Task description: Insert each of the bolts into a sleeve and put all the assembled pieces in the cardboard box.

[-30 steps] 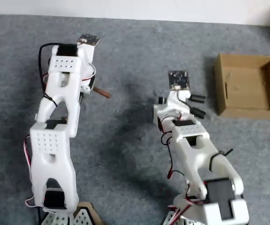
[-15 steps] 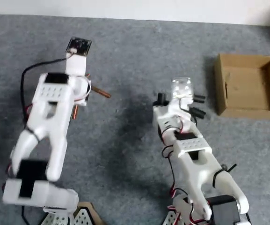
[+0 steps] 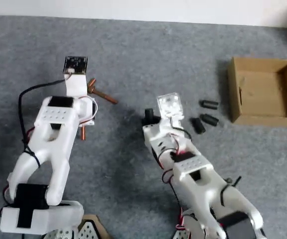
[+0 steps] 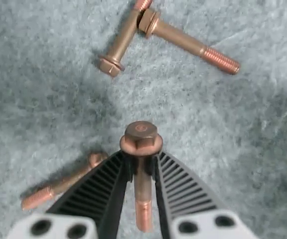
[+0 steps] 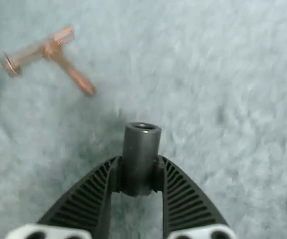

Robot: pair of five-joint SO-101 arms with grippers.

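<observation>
Left claw [image 4: 141, 160]: clamped on a copper bolt [image 4: 142, 141]. The grip is on the shank just under the hex head. The head points away from the wrist and the threaded end lies back between the two fingers. The claw hangs above the grey surface [image 3: 133, 55].

Loose bolts on the surface, from the left wrist view: a second bolt [image 4: 119, 49] and a third bolt [image 4: 189, 44] lie out beyond the held one. The third bolt's head touches the second bolt's shank near its threaded end, so the pair forms an angle. A fourth bolt [image 4: 61, 188] lies flat just beside the claw, its head partly behind one finger.

Right claw [image 5: 139, 168]: closed on a black sleeve [image 5: 140, 147]. It grips the lower half, and the open bore faces away from the wrist. The sleeve is raised off the surface.

High view: three loose sleeves [image 3: 209, 104], [image 3: 210, 119], [image 3: 198, 125] lie on the surface between the right arm and the cardboard box [image 3: 234, 94]. They are near the box wall that faces the arms but not touching it. The two nearer the arm lie close together. The box stands on the right arm's outer side.
</observation>
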